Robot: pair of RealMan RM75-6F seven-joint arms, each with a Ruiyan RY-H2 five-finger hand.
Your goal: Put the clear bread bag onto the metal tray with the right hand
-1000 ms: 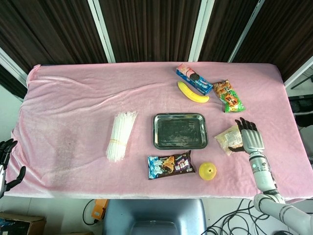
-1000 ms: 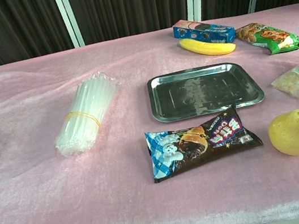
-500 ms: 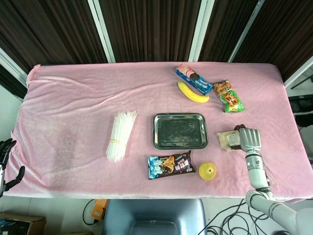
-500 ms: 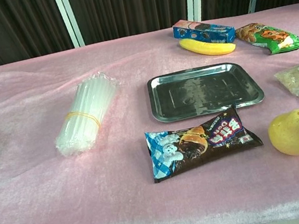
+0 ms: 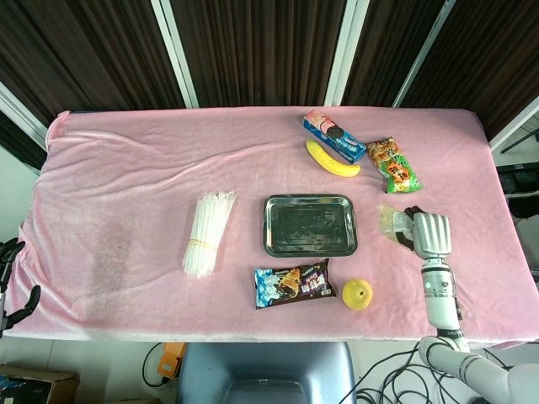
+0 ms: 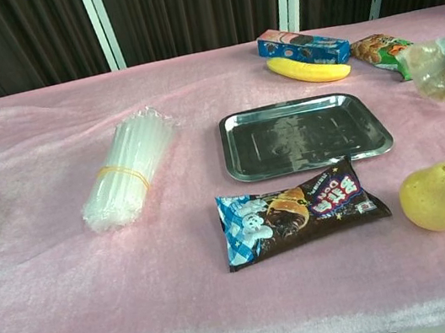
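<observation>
**Q:** Bread bag first: where is the clear bread bag (image 5: 392, 222) at this moment?

**A:** It hangs in the right hand (image 5: 428, 233), just off the right end of the metal tray (image 5: 309, 225) and above the pink tablecloth (image 5: 126, 177). In the chest view the bag (image 6: 436, 66) shows at the far right edge, raised in front of the green snack packet (image 6: 391, 48). The hand's fingers are curled round the bag's near end; most of the soft plastic droops free toward the tray.

**Q:** And the other hand?

**A:** The left hand (image 5: 10, 282) is held up at the table's left edge, holding nothing that I can see. Its fingers are spread.

**Q:** What might go wrong from here?

**A:** My judgement: the grip looks to catch only one end, so the slack bag could slip out on the way across and land short, on the cloth beside the tray. The tray has a raised rim; a low pass could snag the drooping end on it or nudge the tray. A pear (image 5: 358, 294) and a dark chocolate snack packet (image 5: 295, 284) lie just in front of the tray, and a banana (image 5: 331, 159) and a blue cookie box (image 5: 333, 135) behind it, so a wide swing might knock one.
</observation>
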